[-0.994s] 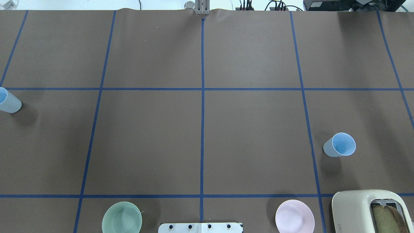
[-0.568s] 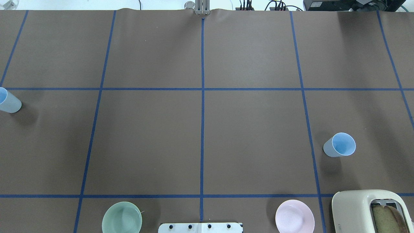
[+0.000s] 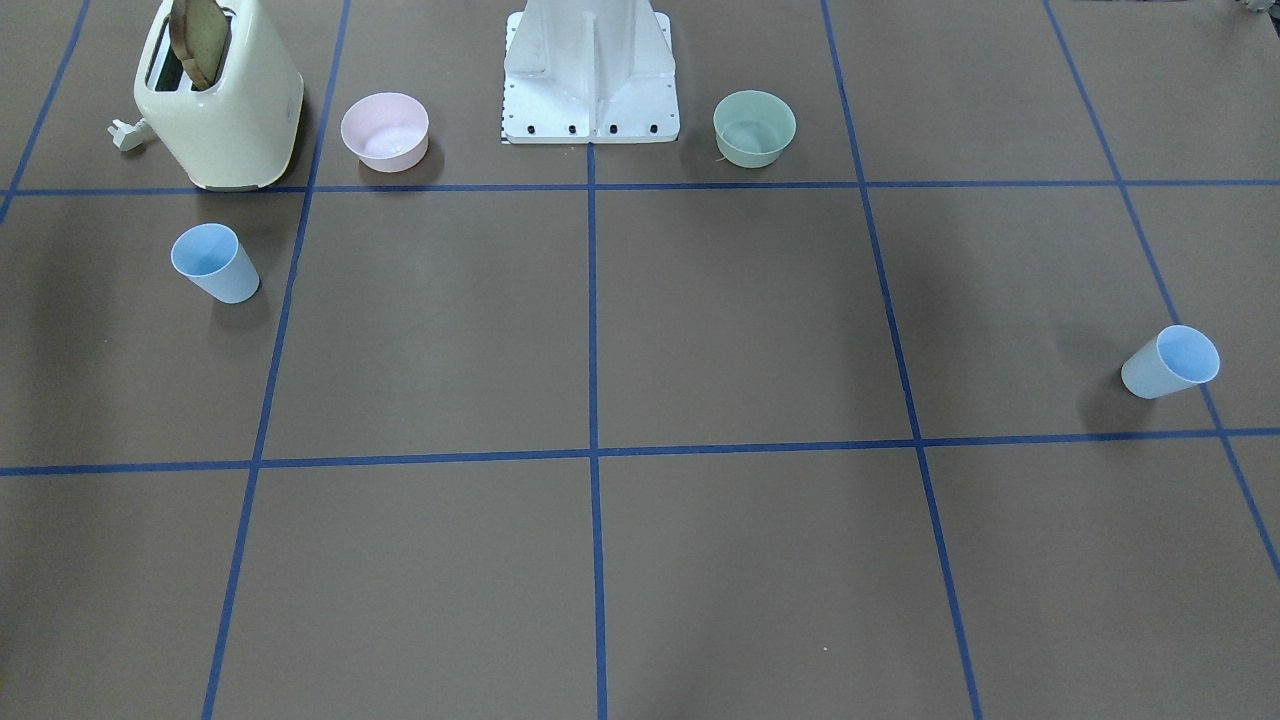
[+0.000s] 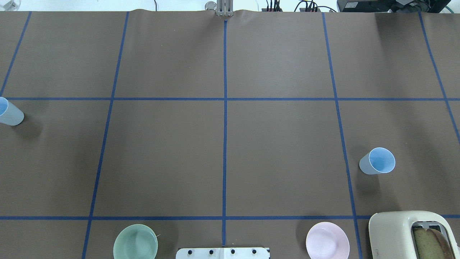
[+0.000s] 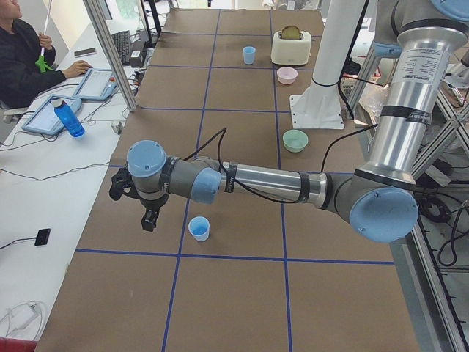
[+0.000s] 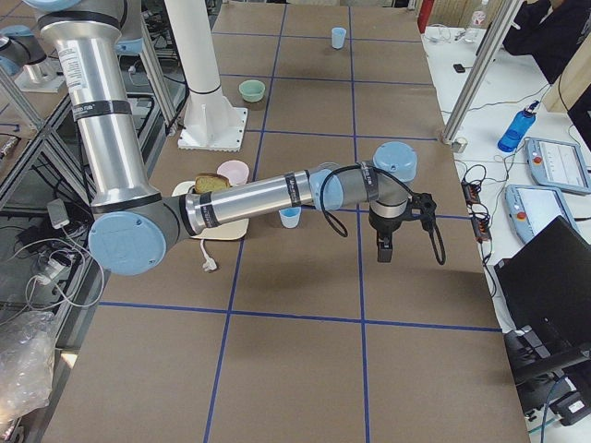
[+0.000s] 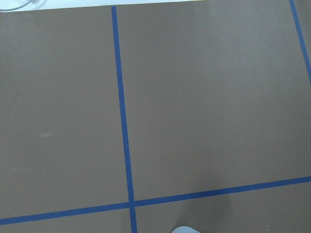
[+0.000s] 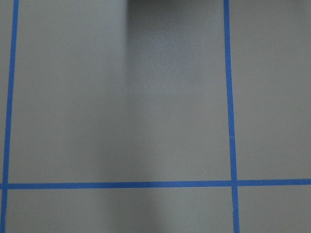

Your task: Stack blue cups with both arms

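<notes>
Two pale blue cups stand upright and far apart. One cup [image 4: 377,161] is at the overhead view's right [image 3: 213,262], beyond the toaster. The other cup [image 4: 10,113] is at the overhead view's left edge [image 3: 1170,362]. My left gripper [image 5: 149,220] shows only in the exterior left view, hanging above the table beside that cup [image 5: 198,228]; I cannot tell if it is open. My right gripper [image 6: 385,249] shows only in the exterior right view, beyond the other cup [image 6: 290,217]; I cannot tell its state either. A sliver of cup [image 7: 185,229] shows in the left wrist view.
A cream toaster [image 4: 399,233] with a bread slice stands at the near right. A pink bowl [image 4: 327,244] and a mint-green bowl [image 4: 135,246] flank the white pedestal base [image 4: 222,253]. A seated person [image 5: 29,51] and a blue bottle [image 5: 69,117] are at the side desk.
</notes>
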{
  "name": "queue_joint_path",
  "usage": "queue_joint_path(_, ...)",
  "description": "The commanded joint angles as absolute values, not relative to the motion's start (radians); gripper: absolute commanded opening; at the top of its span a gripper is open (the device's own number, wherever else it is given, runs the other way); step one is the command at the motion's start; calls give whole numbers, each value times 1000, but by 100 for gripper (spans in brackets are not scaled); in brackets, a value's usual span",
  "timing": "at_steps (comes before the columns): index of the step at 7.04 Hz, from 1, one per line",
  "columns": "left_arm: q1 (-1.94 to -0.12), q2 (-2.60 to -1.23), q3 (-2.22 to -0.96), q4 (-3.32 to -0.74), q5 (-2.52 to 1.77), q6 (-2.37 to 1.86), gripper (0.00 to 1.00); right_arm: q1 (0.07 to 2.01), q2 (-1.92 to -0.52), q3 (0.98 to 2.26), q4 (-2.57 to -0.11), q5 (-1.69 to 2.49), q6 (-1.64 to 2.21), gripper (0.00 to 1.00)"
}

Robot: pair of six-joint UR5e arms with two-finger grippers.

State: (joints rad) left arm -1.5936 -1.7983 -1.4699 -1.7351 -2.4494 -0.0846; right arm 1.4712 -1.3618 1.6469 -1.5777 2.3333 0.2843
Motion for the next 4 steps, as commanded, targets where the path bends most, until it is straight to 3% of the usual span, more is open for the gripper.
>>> queue_joint_path(1,-1566,-1812,-1450,-1735,-2444,-94,98,1453,-1364,1684,-1575,2391,376,100)
queue_joint_path(4,-1502,-1780,-1376,-1842,-2425,-123,98,1388,-1440,1847,-1534,2394,509,100)
